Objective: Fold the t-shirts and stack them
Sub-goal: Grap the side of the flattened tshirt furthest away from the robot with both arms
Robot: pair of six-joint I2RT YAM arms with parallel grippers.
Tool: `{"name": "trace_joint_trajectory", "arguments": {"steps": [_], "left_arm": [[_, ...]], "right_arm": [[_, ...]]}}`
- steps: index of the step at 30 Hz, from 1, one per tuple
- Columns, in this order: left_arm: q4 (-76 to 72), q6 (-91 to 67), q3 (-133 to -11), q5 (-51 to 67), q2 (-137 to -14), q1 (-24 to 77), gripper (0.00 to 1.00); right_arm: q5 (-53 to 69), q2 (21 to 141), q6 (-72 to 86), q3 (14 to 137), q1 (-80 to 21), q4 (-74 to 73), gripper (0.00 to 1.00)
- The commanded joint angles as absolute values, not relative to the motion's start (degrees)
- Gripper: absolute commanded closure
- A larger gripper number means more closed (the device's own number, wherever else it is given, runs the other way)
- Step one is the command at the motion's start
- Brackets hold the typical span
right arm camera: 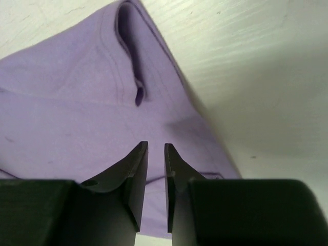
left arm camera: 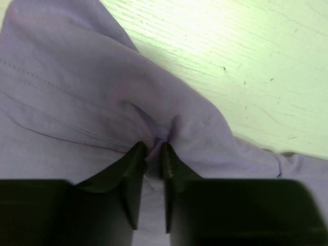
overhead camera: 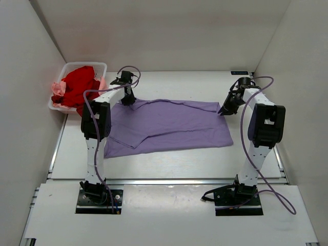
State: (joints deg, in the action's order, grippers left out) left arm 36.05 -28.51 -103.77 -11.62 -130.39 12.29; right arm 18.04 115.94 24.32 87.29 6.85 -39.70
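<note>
The lavender t-shirt (overhead camera: 169,125) lies spread out on the table. My left gripper (overhead camera: 127,101) is at its far left corner and is shut on a pinched fold of it; the left wrist view shows the cloth (left arm camera: 77,92) bunched between the tips (left arm camera: 154,148). My right gripper (overhead camera: 224,110) hovers over the shirt's far right corner. In the right wrist view its jaws (right arm camera: 156,148) stand nearly together with nothing between them, just above the cloth (right arm camera: 66,102). The red t-shirt (overhead camera: 79,87) and the pale pink t-shirt (overhead camera: 58,89) lie bunched in the basket.
The white plastic basket (overhead camera: 100,65) stands at the far left corner, against the left wall. White walls close in the table on the left, back and right. Purple cables loop from both arms.
</note>
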Motion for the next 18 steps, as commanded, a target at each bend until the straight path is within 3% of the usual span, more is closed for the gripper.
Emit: {"name": "trace_joint_trajectory", "arguments": {"steps": [1,6,9,12,18], "left_arm": [[35.24,-29.35,-105.2,-10.37,-128.58,13.09,0.72],[35.86,-29.18,-105.82,-9.49,-127.88,13.01,0.79],[35.86,-29.18,-105.21,-8.88,-126.92,12.75,0.63],[35.86,-29.0,-104.59,-8.62,-125.69,12.66,0.63],[36.12,-28.66,-106.26,-8.18,-126.03,12.3,0.94]], "right_arm": [[18.72,116.8,25.4,89.3,7.12,-37.18,0.82],[20.65,118.21,26.8,89.48,7.12,-34.02,0.81],[21.53,119.44,28.03,90.53,7.2,-32.88,0.81],[21.36,120.67,29.09,92.01,6.6,-32.0,0.8],[18.11,124.97,29.1,96.58,6.15,-34.71,0.71]]}}
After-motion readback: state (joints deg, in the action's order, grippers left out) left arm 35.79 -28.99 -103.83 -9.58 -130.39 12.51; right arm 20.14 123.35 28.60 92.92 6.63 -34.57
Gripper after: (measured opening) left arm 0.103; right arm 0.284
